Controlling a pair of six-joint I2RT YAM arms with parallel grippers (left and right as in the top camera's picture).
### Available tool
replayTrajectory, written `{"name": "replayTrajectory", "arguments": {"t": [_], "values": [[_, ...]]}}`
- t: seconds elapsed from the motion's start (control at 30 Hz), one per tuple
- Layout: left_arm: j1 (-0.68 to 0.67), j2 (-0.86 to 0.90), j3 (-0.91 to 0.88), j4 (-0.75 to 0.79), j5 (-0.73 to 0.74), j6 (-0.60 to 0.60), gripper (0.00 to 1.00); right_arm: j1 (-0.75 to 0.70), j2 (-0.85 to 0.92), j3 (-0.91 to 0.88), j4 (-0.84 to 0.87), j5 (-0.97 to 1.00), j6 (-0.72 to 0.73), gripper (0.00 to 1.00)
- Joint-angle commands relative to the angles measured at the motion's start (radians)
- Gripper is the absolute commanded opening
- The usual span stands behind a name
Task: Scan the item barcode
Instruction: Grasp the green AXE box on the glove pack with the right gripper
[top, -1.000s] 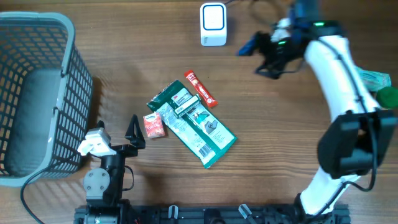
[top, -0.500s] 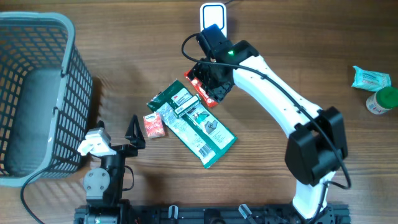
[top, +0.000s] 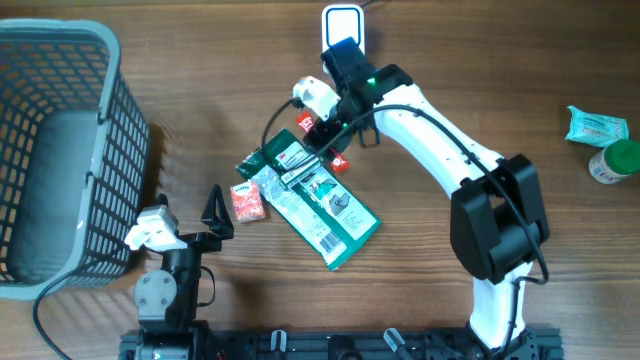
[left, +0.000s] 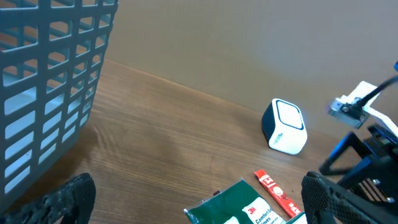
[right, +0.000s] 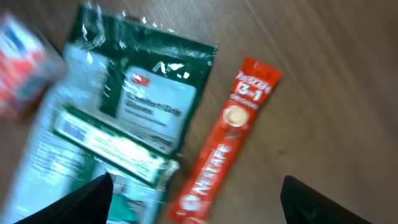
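Red sachet (right: 227, 143) flat on desk beside green pack (right: 137, 106), long axis diagonal, directly under right tool (top: 328, 135), which is spread and empty; left tool (top: 188, 212), also spread, sits well apart.

Glossy, seemingly foil red sachet (right: 227, 146) lies on matt wood-grain table (top: 200, 60).

We see a grey plastic basket with holes (left: 56, 74) on the left. A small white box (left: 285, 126) stands on the brown wooden table (left: 186, 124), behind a thin red packet (left: 278, 191) and a shiny green packet (left: 225, 208)
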Motion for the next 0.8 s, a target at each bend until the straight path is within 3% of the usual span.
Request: {"name": "replayTrajectory", "arguments": {"t": [0.0, 0.07, 0.17, 0.23, 0.5, 0.77], "values": [[-0.003, -0.008, -0.006, 0.003, 0.005, 0.012, 1.0, -0.016, 0.01, 0.002, -0.067, -0.115, -0.439, 0.8], [-0.003, -0.008, -0.006, 0.003, 0.005, 0.012, 1.0, -0.046, 0.011, 0.0, -0.127, -0.264, -0.592, 0.74], [-0.003, -0.008, -0.006, 0.003, 0.005, 0.012, 1.0, -0.105, 0.011, -0.004, -0.188, -0.522, -0.71, 0.77], [-0.003, -0.008, -0.006, 0.003, 0.005, 0.012, 1.0, -0.121, 0.011, -0.026, -0.192, -0.592, -0.768, 0.77], [-0.003, -0.008, -0.006, 0.003, 0.005, 0.012, 1.0, -0.126, 0.123, -0.072, 0.018, -0.591, -0.759, 0.79], [-0.003, -0.008, -0.006, 0.003, 0.005, 0.012, 1.0, -0.126, 0.229, -0.072, 0.096, -0.661, -0.726, 0.79]]}}
